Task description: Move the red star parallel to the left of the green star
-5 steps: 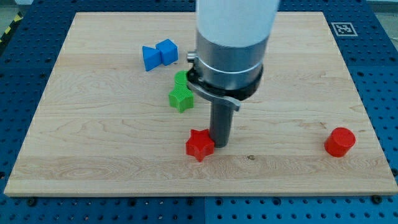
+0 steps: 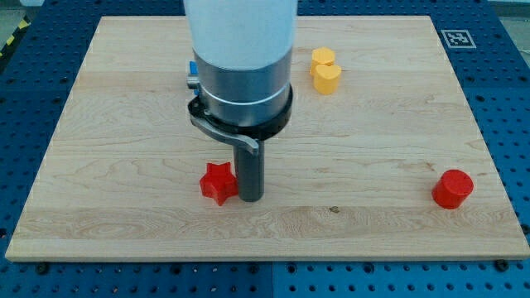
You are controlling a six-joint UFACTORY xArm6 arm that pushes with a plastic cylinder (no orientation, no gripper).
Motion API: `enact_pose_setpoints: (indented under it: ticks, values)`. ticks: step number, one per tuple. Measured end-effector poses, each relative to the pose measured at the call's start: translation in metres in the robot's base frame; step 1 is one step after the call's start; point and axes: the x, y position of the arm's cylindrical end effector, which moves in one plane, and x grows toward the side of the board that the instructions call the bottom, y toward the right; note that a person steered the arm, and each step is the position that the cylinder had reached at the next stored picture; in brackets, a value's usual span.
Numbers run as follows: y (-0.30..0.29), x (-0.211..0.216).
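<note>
My tip (image 2: 250,199) touches the small red plastic star (image 2: 218,183) on its right side on the wooden worktop (image 2: 124,207); there is no gripper to report. The green star is hidden behind the arm, so placement looks unfinished.

We see a pale wooden board (image 2: 397,108) lying on a blue perforated base (image 2: 513,99) that shows all around it, with a black-and-white marker (image 2: 456,38) at the board's corner, up and to the right of our tip (image 2: 250,199).

Bare board left of red star (image 2: 218,182)
</note>
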Motion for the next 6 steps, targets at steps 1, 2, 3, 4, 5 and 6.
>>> enact_pose_setpoints:
  ticks: [1, 2, 3, 4, 5, 6]
  values:
    - [-0.015, 0.0]
    - [-0.03, 0.001]
    - [-0.057, 0.009]
    - [-0.083, -0.014]
    - [-0.096, -0.049]
    - [-0.12, -0.05]
